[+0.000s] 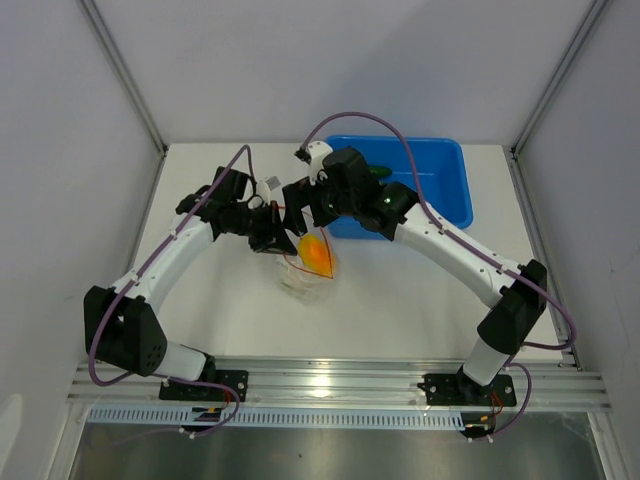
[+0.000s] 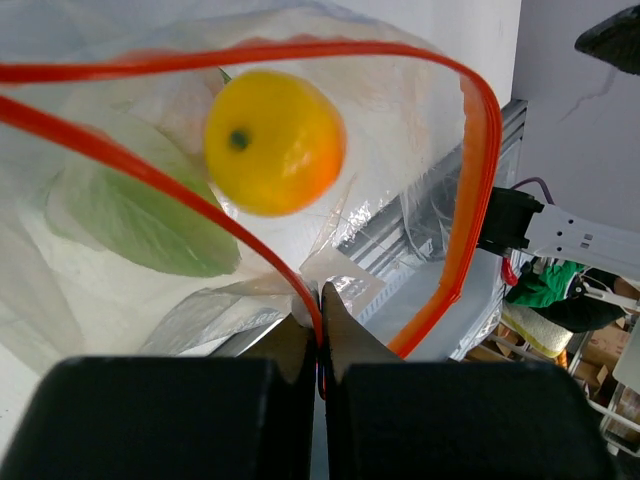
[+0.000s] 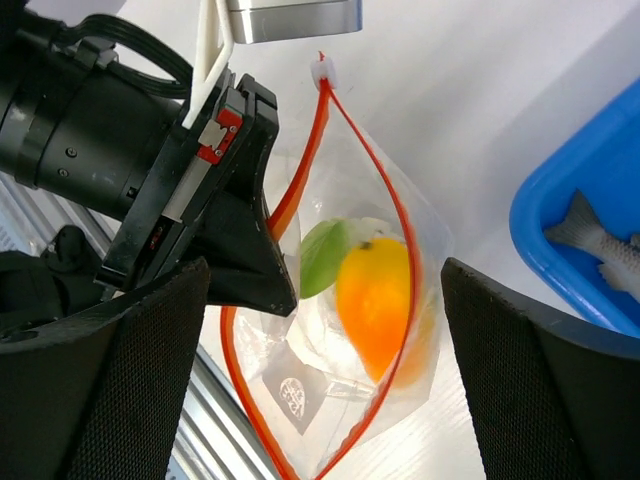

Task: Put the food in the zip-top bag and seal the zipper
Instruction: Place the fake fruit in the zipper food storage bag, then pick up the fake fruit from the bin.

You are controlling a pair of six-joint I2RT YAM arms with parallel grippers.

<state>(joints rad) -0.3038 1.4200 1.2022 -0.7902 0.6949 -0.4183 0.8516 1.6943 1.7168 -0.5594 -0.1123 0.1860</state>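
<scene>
The clear zip-top bag (image 1: 296, 280) hangs open at mid-table, its orange-red zipper (image 2: 470, 200) spread in a wide loop. My left gripper (image 2: 320, 300) is shut on the near side of the zipper. The orange-yellow mango (image 3: 375, 295) sits inside the open mouth, slightly blurred, beside a green leaf (image 3: 322, 255) on something white lower in the bag. My right gripper (image 3: 325, 270) stands open just above the mouth, its fingers either side of the mango and touching nothing. From above, the mango (image 1: 316, 253) glows between the two grippers.
The blue bin (image 1: 440, 160) stands behind and to the right of the bag, holding a toy fish (image 3: 590, 235) and a dark green piece (image 1: 378, 172). White walls close in the table on the left, right and back.
</scene>
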